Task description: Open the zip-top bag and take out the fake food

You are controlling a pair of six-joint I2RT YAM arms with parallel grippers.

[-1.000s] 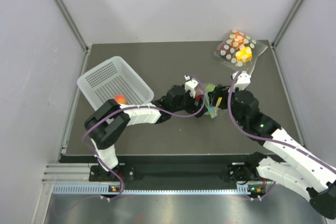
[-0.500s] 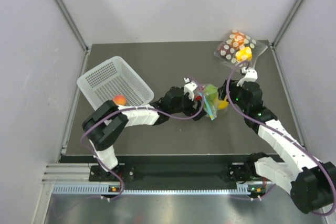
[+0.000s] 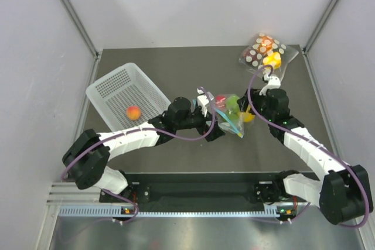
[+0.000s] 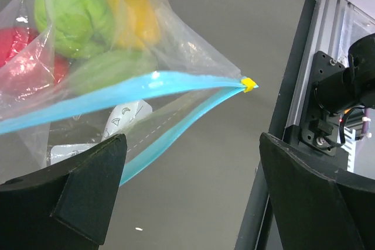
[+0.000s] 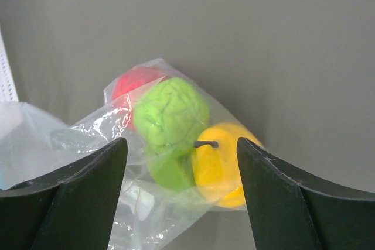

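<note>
The zip-top bag (image 3: pixel 230 115) lies mid-table between both arms, its teal zip strip (image 4: pixel 117 95) parted with a yellow slider (image 4: pixel 248 84) at one end. Inside it is fake food: a green fruit (image 5: pixel 170 114), a yellow one (image 5: pixel 220 162) and a red one (image 5: pixel 136 82). A peach-orange fruit (image 3: pixel 133 112) sits in the white basket (image 3: pixel 111 89). My left gripper (image 4: pixel 193 188) is open at the bag's mouth, with the zip strip between its fingers. At the bag's fruit end my right gripper (image 5: pixel 181 194) hangs open over the fruits, holding nothing.
A clear polka-dot bag (image 3: pixel 265 54) with yellow and orange pieces lies at the back right corner. The basket stands at the left. A metal rail (image 4: pixel 304 86) borders the near table edge. Grey walls enclose both sides and the back.
My left arm has drawn back to the left and its jaws have opened slightly wider. The bag has shifted a little left. The right arm has lowered over the bag's fruit end.
</note>
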